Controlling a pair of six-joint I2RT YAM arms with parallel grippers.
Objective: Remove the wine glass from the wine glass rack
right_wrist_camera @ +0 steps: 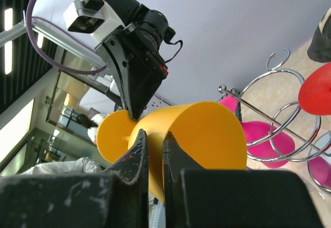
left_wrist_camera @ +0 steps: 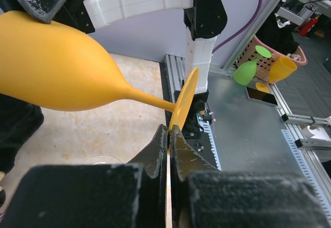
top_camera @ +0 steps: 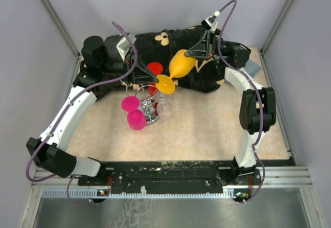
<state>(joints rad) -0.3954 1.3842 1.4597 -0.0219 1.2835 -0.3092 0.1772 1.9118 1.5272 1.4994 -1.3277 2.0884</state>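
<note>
A yellow wine glass [top_camera: 182,64] hangs in the air, lying on its side above the black cloth, away from the chrome wine glass rack [top_camera: 150,115]. My left gripper [top_camera: 155,78] is shut on the edge of its round foot; the left wrist view shows the gripper [left_wrist_camera: 170,130] pinching the thin disc, with the wine glass [left_wrist_camera: 57,67] stretching off to the left. My right gripper [top_camera: 196,53] is shut on the bowl's rim. In the right wrist view the gripper [right_wrist_camera: 154,137] has one finger inside and one outside the wall of the wine glass [right_wrist_camera: 212,130].
Two pink glasses [top_camera: 133,112], a red glass [top_camera: 154,69] and a clear glass [top_camera: 163,104] hang or stand around the rack [right_wrist_camera: 269,91]. A black flowered cloth [top_camera: 170,39] lies at the back. Off the table, a pink basket [left_wrist_camera: 295,57] holds dark cloth, with more glasses in front of it.
</note>
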